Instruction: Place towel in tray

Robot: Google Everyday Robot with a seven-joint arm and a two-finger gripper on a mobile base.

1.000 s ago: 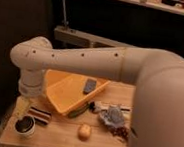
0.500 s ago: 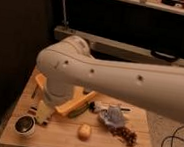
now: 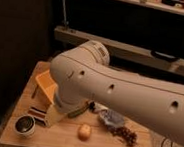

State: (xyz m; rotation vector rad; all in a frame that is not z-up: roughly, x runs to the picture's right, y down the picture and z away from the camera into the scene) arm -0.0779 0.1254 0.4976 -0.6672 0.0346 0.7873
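Wood-toned surface (image 3: 62,141) carries a yellow tray (image 3: 42,84) near its back left corner, largely hidden by the white arm (image 3: 123,92). The crumpled grey-blue towel (image 3: 111,118) lies outside the tray, right of the middle, beside a dark red cluster (image 3: 126,136). The pincer (image 3: 54,115) hangs just in front of the tray, by a striped item (image 3: 37,114); whether it is clenched or released cannot be told. A bowl (image 3: 24,125) sits at the front left corner.

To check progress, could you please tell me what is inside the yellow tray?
Only the left corner of the tray shows, bare; the arm covers the rest. The tool hangs just in front of the tray.
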